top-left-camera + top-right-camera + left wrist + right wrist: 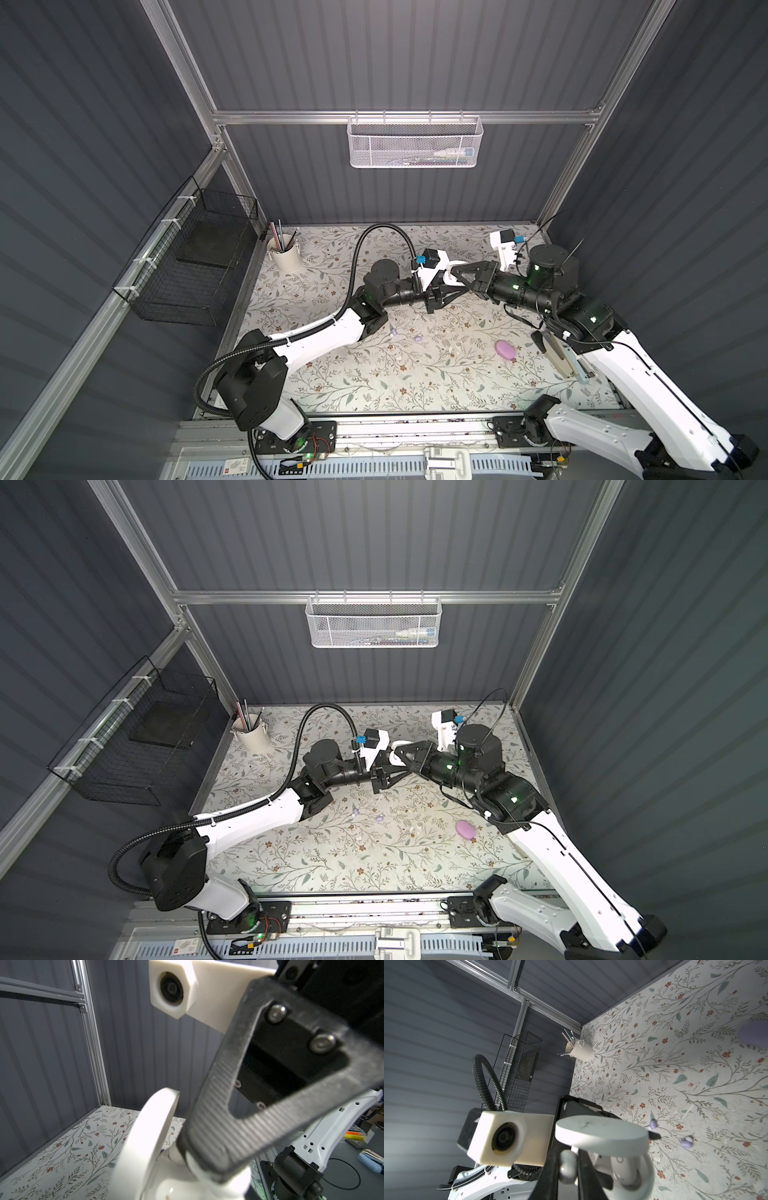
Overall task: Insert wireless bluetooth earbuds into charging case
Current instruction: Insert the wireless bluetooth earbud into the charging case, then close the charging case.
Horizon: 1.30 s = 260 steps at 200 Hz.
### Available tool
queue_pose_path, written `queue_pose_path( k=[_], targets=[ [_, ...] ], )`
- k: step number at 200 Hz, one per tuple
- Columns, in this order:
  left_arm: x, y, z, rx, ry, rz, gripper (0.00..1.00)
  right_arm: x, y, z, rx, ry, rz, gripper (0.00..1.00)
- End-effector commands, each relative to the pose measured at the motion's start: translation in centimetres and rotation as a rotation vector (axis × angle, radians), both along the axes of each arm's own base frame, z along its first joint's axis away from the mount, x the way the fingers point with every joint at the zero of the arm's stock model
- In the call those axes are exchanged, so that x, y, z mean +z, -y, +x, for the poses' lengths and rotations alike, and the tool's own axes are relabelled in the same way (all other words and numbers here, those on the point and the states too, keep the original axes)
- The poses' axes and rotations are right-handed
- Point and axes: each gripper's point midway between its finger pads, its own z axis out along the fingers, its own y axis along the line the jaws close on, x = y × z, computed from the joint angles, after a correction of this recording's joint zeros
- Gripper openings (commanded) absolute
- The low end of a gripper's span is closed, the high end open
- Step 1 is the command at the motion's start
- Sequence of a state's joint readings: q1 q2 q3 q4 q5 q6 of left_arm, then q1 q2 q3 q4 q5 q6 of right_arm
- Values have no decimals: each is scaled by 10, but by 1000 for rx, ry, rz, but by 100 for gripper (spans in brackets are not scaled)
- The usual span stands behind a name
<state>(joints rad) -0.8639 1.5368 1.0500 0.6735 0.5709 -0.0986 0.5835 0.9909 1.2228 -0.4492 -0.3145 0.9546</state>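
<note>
Item: white earbud (568,1165), pinched between right gripper (568,1159) fingers, just beside the open charging case (602,1134). Case clamped in left gripper (455,284) fingers, raised above the counter (374,382). Two lavender earbuds (418,337) loose on the counter below the case.

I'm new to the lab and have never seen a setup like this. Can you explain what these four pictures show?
Two robot arms work over a flowered table. Two pictures look down from overhead and are nearly alike; the other two come from cameras on the arms' wrists. The left gripper holds an open white case; the right gripper pinches a white earbud close to it. On the table lie a purple case, two purple earbuds, and a cup holding thin sticks.
</note>
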Motion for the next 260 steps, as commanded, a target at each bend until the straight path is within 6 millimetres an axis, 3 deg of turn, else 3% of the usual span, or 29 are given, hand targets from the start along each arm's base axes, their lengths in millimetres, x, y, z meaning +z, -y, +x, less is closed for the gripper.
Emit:
queue_pose_path(
  k=[1,92,171,201,234,260],
  targets=[
    [27,0,-6,-3,67,-50,20,3,-2,2,-4,15,17,14],
    [37,-9,-10,21,98,-66,20,-15,-1,-6,-4,-42,-5,15],
    [42,-14,-14,23,111,-69,20,-19,5,-5,-32,-54,-65,44],
    [35,-16,-12,43,110,-46,20,-6,13,-8,-50,-33,-88,49],
    [17,-19,-9,72,99,-9,20,15,27,-22,-51,-28,-153,48],
    [11,-19,-10,63,92,11,19,29,38,-20,-82,6,-224,47]
  ],
)
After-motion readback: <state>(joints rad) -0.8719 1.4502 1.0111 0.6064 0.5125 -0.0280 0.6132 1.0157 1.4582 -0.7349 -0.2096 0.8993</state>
